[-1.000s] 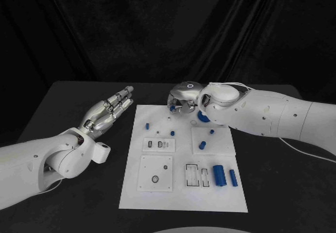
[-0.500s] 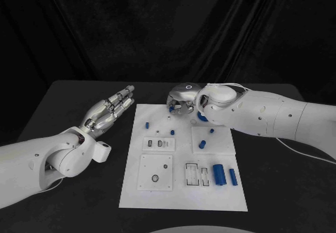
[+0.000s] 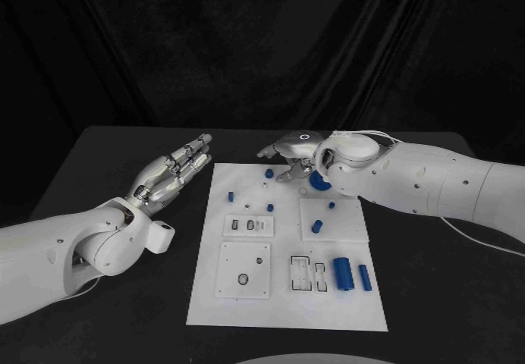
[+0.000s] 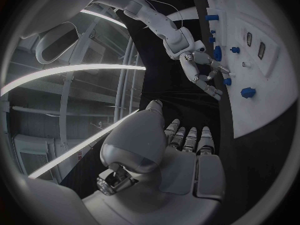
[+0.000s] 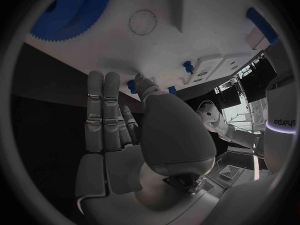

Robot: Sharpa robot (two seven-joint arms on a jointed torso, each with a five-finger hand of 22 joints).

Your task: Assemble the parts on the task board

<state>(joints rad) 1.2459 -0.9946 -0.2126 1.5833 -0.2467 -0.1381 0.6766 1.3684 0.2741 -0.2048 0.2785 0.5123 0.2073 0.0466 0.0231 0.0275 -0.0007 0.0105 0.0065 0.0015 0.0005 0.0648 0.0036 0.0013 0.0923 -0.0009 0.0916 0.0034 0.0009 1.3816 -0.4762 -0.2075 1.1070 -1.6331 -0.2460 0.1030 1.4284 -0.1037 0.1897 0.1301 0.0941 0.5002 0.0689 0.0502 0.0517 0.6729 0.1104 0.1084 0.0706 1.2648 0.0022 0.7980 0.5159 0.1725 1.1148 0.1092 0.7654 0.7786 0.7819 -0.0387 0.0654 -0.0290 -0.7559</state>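
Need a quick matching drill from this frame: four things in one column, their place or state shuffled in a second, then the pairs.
Things:
1. left hand
2. right hand
3. blue gear
4. two long blue cylinders

Places or states:
A. lying side by side on the board's near right part
B. flat, fingers straight, over the black table beside the board's left edge
C. over the board's far edge, holding nothing
D. toothed, on the board's far right, by the right wrist

Pairs: 1-B, 2-C, 3-D, 4-A
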